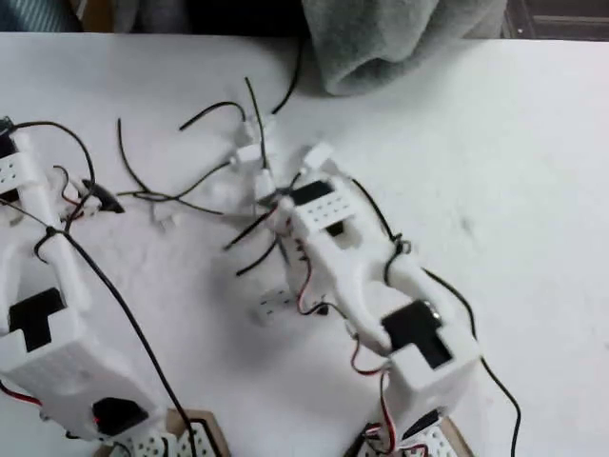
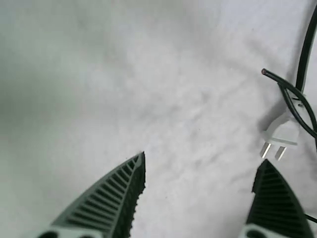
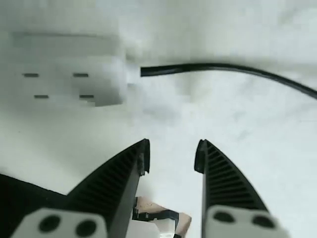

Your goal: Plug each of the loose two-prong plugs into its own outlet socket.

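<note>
A white two-prong plug (image 2: 281,136) on a black cable lies on the white table, prongs toward my left gripper (image 2: 198,171), which is open and holds nothing. The same plug (image 1: 167,218) sits just right of that gripper (image 1: 103,201) in the high view. My right gripper (image 3: 171,158) is open with nothing between its fingers. It hangs a little short of a white outlet block (image 3: 69,69) with two pairs of slots. A black cable end (image 3: 198,67) lies beside that block. The same white outlet block (image 1: 274,304) rests beside the right arm.
Several black cables and small white plug pieces (image 1: 249,152) are tangled at the table's middle, around the right gripper (image 1: 266,190). A grey cloth (image 1: 400,38) hangs over the far edge. Bare tabletop spreads to the right (image 1: 514,171).
</note>
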